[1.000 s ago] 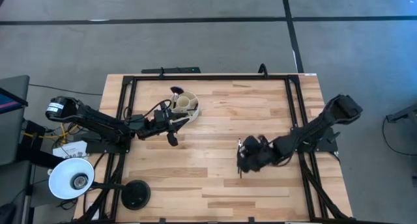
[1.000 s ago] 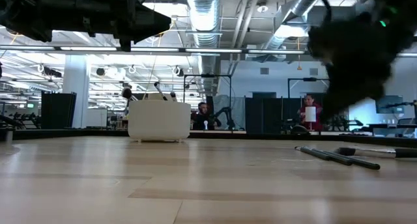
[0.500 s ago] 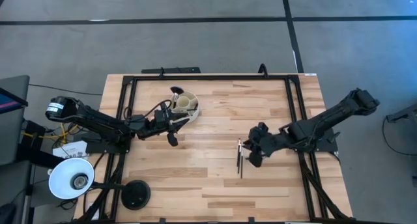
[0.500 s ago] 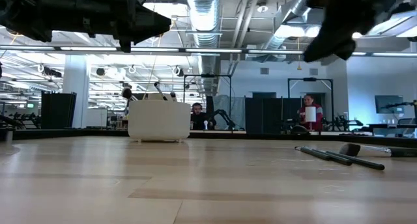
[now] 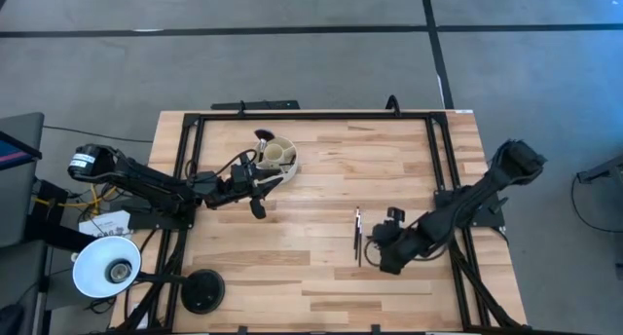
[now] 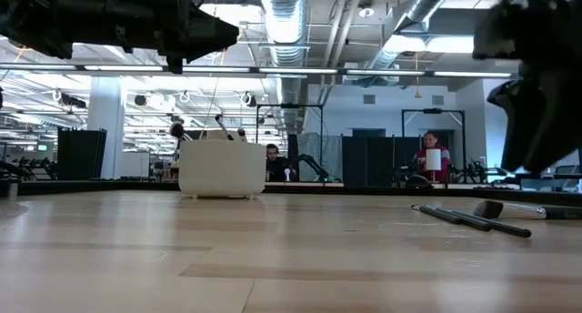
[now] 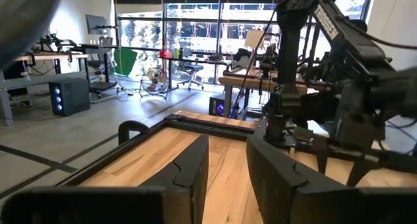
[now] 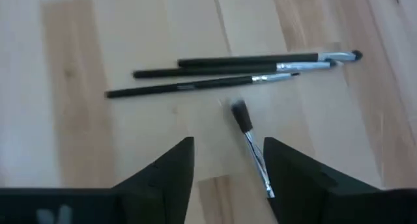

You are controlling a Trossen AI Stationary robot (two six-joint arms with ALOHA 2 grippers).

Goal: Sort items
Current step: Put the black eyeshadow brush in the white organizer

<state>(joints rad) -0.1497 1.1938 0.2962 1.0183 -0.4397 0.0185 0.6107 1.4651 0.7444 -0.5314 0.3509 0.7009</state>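
Note:
Three thin dark brushes [image 8: 228, 71] lie side by side on the wooden table. A fourth brush [image 8: 251, 142], with a long silvery neck and a dark handle, lies just nearer, under the gap of my right gripper [image 8: 225, 178], which hangs open above it and touches nothing. The high view shows these brushes [image 5: 358, 236] just left of my right gripper [image 5: 377, 247]. The round cream cup [image 5: 279, 157] stands at the far left, with brushes [image 6: 221, 124] sticking up out of it. My left gripper [image 5: 257, 206] hovers beside the cup on its near side, open and empty [image 7: 227, 178].
A black frame [image 5: 311, 116] runs round the table's edges. A white lamp head [image 5: 105, 267] and a black round base [image 5: 202, 291] sit at the near left corner. The wood between the cup and the brushes is bare. People [image 6: 429, 154] sit in the room far behind.
My right gripper has lifted off the spot where the brushes lie, swung toward the table's right edge, then come back down a little nearer the near edge. The brushes that it covered now show on the table.

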